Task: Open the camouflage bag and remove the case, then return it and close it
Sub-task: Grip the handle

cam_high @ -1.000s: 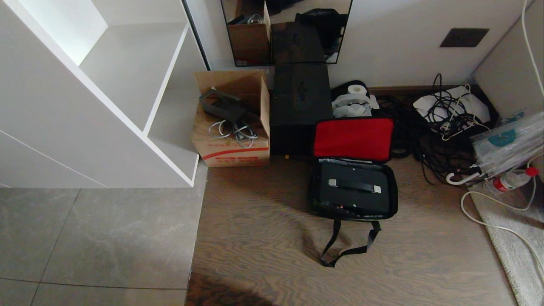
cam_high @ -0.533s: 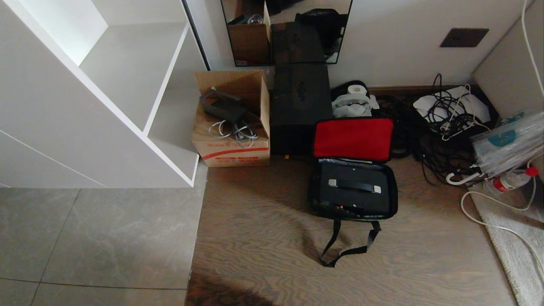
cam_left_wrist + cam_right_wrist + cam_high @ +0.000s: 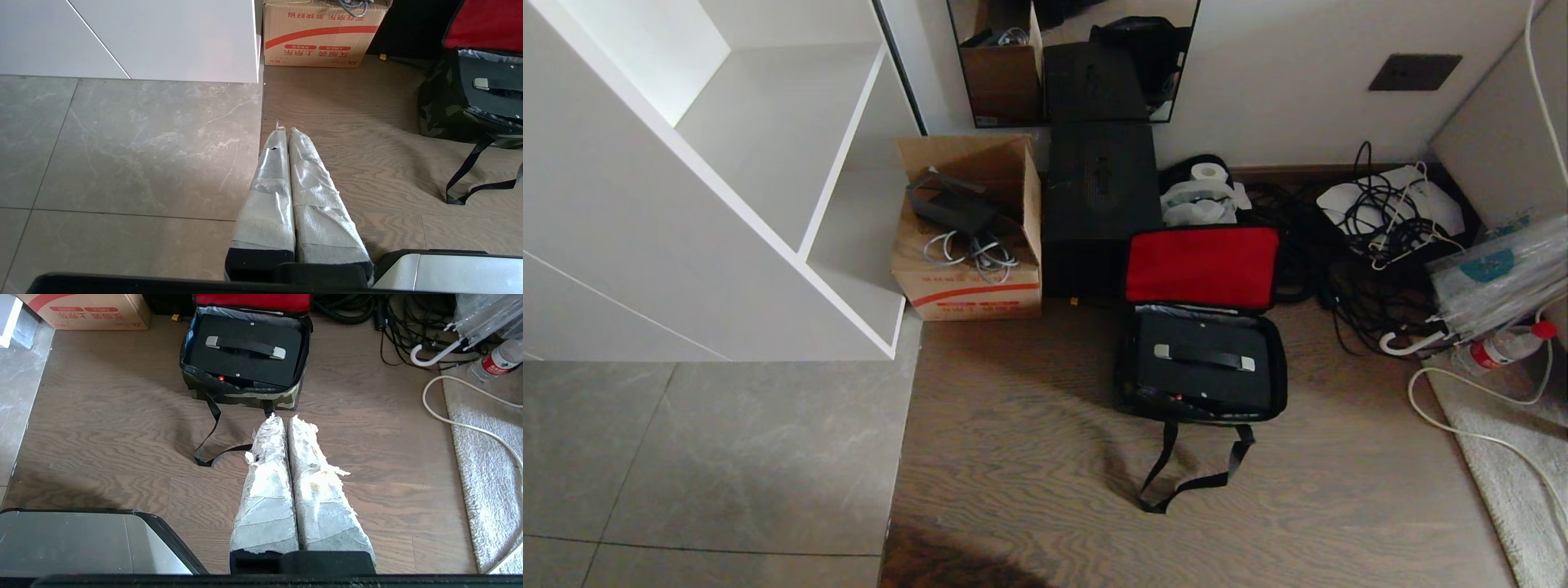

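**Two grippers parked as open bag waits on the floor**

Both arms sit low and pulled back, out of the head view, each pointing forward and down over the floor. The left gripper [image 3: 288,130] hangs over the seam between grey tile and wood with its taped fingers pressed together, gripping nothing. The right gripper [image 3: 284,418] is likewise closed and empty, its tips just short of the camouflage bag [image 3: 245,394] and above the bag's loose black strap [image 3: 1192,469].

The bag lies unzipped on the wood floor [image 3: 1029,457], its red-lined lid [image 3: 1202,267] thrown back toward the wall beside a tall black box [image 3: 1101,204] and a cardboard box [image 3: 968,245]. The case [image 3: 1205,367] lies flat inside, handle [image 3: 1203,357] up.

Whether the case is still to come out or is already back in cannot be judged from this scene. Either way, the next move seems to fall to the right arm (the nearer one). For a lift, the gripper should spread before descending, straddle the handle at its middle between the silver ends, and rise straight so the case clears the soft walls. For closing, the strap should be kept clear of the zipper edge.
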Motion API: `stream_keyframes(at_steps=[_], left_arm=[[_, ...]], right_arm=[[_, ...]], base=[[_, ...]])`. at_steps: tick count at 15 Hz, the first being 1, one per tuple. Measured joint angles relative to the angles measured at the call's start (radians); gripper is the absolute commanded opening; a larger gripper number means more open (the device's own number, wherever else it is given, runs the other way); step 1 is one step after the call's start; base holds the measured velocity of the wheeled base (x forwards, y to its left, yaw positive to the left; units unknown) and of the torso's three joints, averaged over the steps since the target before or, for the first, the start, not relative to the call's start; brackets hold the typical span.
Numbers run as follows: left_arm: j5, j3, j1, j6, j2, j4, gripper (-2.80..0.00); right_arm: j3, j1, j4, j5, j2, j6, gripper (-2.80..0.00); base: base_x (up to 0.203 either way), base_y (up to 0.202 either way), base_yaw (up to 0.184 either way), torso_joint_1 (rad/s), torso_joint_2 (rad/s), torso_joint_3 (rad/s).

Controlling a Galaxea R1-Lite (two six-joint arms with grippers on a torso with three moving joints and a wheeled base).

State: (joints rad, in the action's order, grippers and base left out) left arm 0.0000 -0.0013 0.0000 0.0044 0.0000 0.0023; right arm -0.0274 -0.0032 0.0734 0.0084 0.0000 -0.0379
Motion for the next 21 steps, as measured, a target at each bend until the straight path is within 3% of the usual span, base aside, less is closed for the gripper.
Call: stream_keyframes(at_steps=[21], left_arm=[[0.000,0.000,0.000,0.000,0.000,0.000,-2.80]], right_arm=[[0.000,0.000,0.000,0.000,0.000,0.000,-2.80]], base=[[0.000,0.000,0.000,0.000,0.00,0.000]])
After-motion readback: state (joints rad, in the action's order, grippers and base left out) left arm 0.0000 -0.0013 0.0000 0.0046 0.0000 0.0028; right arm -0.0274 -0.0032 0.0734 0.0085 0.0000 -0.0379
